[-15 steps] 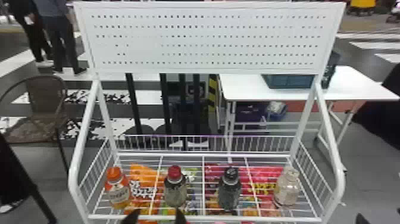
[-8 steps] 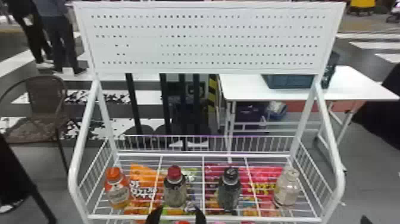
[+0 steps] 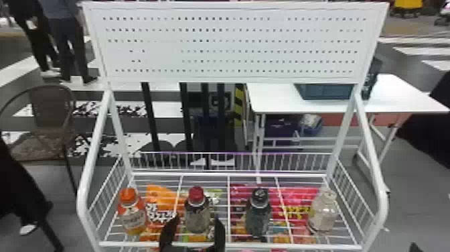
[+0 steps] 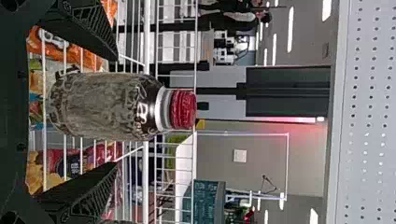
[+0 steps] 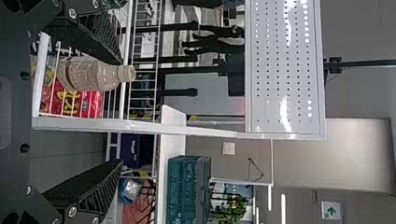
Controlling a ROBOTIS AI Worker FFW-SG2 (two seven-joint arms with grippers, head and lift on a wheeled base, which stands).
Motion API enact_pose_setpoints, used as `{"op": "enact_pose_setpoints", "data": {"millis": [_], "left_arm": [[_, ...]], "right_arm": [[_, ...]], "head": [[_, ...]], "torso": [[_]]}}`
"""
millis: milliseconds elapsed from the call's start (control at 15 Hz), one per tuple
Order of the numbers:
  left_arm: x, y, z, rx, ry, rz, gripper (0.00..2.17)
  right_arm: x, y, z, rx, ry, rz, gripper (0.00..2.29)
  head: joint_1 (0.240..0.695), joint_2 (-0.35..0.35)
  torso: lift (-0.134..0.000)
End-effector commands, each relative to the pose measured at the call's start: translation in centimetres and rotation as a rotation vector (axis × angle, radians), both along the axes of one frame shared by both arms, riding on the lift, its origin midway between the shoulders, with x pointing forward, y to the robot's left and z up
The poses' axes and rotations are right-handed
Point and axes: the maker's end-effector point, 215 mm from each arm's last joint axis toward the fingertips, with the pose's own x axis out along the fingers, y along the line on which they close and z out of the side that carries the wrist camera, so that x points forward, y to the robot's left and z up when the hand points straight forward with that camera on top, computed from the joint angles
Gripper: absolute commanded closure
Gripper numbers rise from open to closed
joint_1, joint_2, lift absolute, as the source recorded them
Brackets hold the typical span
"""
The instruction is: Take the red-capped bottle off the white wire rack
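Observation:
On the upper shelf of the white wire rack [image 3: 229,246] stands the red-capped bottle [image 3: 197,212], second from the left. My left gripper [image 3: 192,236] is at the shelf's front edge, its two fingers apart on either side of the bottle's lower part as seen from the head. In the left wrist view the red-capped bottle [image 4: 116,106] lies between the spread fingers of the left gripper [image 4: 116,108], with a gap to each. My right gripper [image 5: 122,112] is open at the rack's right side, and the rack's white side bar passes between its fingers.
An orange-capped bottle [image 3: 131,212] stands left of the red-capped one; a black-capped bottle [image 3: 259,214] and a pale-capped bottle [image 3: 323,212] stand to its right. Snack bags show under the wires. The perforated panel [image 3: 234,43] rises above, with a white table [image 3: 274,100] behind.
The left gripper has moved forward and to the right, from the shelf's front edge to around the red-capped bottle's line. The right gripper has barely moved at the head view's right corner. The bottles have not moved.

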Motion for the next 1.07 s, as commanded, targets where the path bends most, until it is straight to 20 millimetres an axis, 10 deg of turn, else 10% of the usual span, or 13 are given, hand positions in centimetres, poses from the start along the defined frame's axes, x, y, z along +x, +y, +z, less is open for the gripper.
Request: {"op": "enact_pose_setpoints", "data": {"millis": [0, 600, 733, 867, 1000], "left_arm": [[0.9, -0.1, -0.2, -0.007, 0.007, -0.012, 0.09], [4.7, -0.8, -1.6, 0.019, 0.026, -0.045, 0.12], [4.8, -0.7, -1.6, 0.015, 0.021, -0.042, 0.6], [4.8, 0.0, -1.0, -0.004, 0.004, -0.007, 1.67], [4.1, -0.1, -0.1, -0.02, -0.011, -0.007, 1.87]], "right_arm": [[-0.2, -0.2, 0.3, -0.002, -0.008, -0.003, 0.14], [-1.1, -1.1, 1.0, -0.019, -0.017, -0.016, 0.14], [-1.4, -1.5, 1.3, -0.024, -0.026, -0.021, 0.14], [-1.4, -1.6, 1.3, -0.024, -0.028, -0.024, 0.14], [-1.5, -1.5, 1.3, -0.02, -0.027, -0.023, 0.14]], "head": [[0.499, 0.0], [0.499, 0.0], [0.499, 0.0], [0.499, 0.0], [0.499, 0.0]], "torso": [[0.0], [0.0], [0.0], [0.0], [0.0]]}}
